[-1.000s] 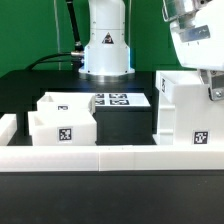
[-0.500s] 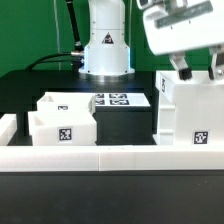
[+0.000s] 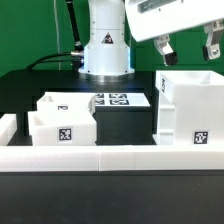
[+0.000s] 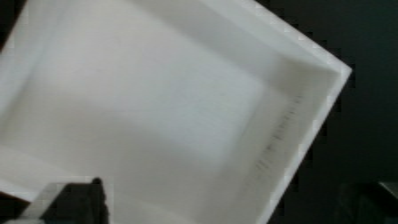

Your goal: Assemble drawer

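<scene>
Tall boxy white plastic drawer housing (image 3: 186,115) stood upright on the black table (image 3: 25,85) at the exterior view's right: smooth matte walls, square edges, open top, and a black-and-white square tag (image 3: 199,138) low on the near face. The two-finger gripper (image 3: 188,55) hung above its open top with dark fingers spread wide and nothing between them, clear of the rim. Wrist view looked down into the housing (image 4: 160,110): a plain flat white interior, with a thin ribbed groove (image 4: 270,140) running along one inner wall and one dark fingertip (image 4: 75,200) at the frame edge. Two smaller white open-top plastic trays (image 3: 60,125) sat close together at the exterior view's left, well apart from the housing, each showing a square tag; knobs couldn't be made out. The thin flat marker board (image 3: 120,100) lay between the trays and the housing, further back. Low white wall segments (image 3: 110,157) ran along the near table edge, and the white robot base (image 3: 105,45) stood behind. Versus 1.0 s ago, the gripper had been down at the housing's wall on the exterior view's right; at 0.5 s ago its fingers were level with the rim, and now it was raised off and shifted toward the exterior view's left. Housing, trays and board hadn't moved.
</scene>
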Controlling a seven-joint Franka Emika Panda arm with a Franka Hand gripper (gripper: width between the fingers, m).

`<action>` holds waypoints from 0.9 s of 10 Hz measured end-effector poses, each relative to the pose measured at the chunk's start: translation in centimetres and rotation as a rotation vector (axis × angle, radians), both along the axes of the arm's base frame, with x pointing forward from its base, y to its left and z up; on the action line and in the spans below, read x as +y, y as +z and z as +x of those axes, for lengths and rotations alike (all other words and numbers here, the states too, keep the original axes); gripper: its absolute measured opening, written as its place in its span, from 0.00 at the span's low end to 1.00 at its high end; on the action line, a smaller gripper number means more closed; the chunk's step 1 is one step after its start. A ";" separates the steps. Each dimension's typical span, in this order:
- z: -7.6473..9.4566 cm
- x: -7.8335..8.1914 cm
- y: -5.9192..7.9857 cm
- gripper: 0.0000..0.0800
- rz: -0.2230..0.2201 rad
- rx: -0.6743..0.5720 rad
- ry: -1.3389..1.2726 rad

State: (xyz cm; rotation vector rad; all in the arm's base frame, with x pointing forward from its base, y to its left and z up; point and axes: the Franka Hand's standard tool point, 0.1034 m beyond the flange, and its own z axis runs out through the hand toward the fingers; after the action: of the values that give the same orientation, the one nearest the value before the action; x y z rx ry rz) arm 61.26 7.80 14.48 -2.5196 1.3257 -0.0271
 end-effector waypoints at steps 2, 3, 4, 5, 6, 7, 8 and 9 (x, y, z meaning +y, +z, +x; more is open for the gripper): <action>-1.0 -1.0 -1.0 0.81 -0.076 -0.042 0.288; -1.5 -1.7 -1.4 0.81 -0.108 -0.066 0.445; -1.5 -2.6 -1.4 0.81 -0.141 -0.095 0.590; -1.5 -3.2 -1.4 0.81 -0.163 -0.111 0.677; -1.4 -3.7 -1.5 0.81 -0.178 -0.128 0.777; -1.4 -3.7 -1.5 0.81 -0.185 -0.140 0.829; -1.5 -3.7 -1.5 0.81 -0.189 -0.147 0.865; -1.5 -3.7 -1.6 0.81 -0.201 -0.159 0.928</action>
State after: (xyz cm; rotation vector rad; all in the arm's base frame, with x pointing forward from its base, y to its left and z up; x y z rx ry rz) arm 59.75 4.05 12.83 -2.9673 0.0169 -0.1624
